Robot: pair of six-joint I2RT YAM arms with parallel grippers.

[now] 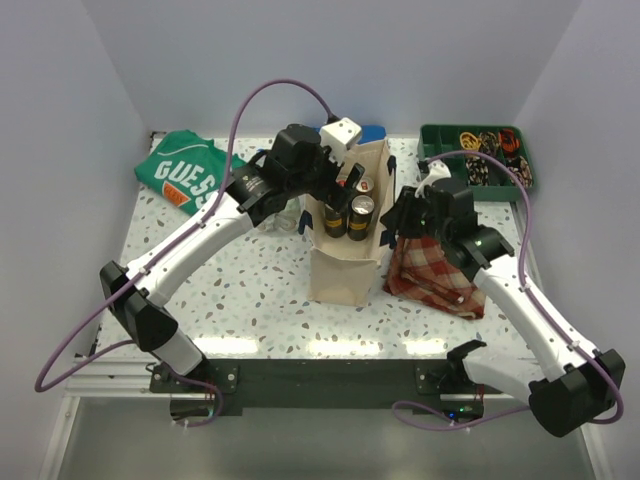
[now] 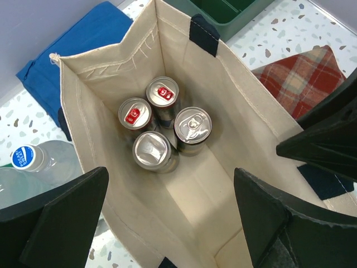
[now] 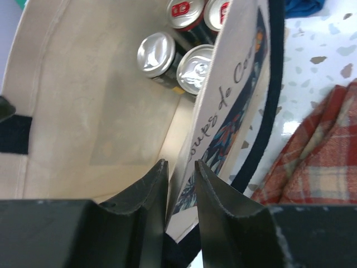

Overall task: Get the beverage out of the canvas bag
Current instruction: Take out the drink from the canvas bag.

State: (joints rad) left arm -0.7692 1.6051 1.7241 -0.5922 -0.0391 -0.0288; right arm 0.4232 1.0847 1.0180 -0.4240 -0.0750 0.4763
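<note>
Terrazzo tabletop w/ canvas bag point(image 1: 345, 275) upright at centre; four beverage cans point(image 2: 192, 125) stand inside. Right gripper point(image 3: 179, 167) straddles bag's side wall. Left gripper point(image 2: 170, 173), jaws wide apart, hovers over opening. Step: pre-grasp, prob. Next: descend straight, close on one can.

Speckled table point(image 1: 250, 300): canvas bag point(image 1: 345, 275), plaid cloth point(image 1: 437, 282)

The cream canvas bag point(image 1: 345, 272) stands upright and open, four cans point(image 2: 192, 126) inside.

Speckled terrazzo tabletop point(image 1: 250, 290), plain pale walls point(image 1: 60, 100) around
</note>
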